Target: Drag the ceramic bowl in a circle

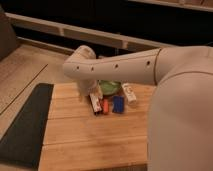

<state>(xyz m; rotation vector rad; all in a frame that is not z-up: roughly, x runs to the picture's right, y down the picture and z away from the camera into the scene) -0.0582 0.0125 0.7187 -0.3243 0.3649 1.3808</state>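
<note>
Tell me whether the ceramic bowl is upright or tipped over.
Upright, it seems: the ceramic bowl shows its green inside facing up, partly hidden by the arm. The gripper is raised beside it.

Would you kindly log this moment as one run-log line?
tool: raised beside ceramic bowl | ceramic bowl: on wooden table | contact: unclear

Pale planked wood with a matt finish is seen in the table top [90, 137], edged at left by a matt black mat [24, 125]. Smooth off-white plastic is shown on the arm [120, 70] and on the gripper [95, 102], held just left of the glossy green ceramic bowl [110, 86].
</note>
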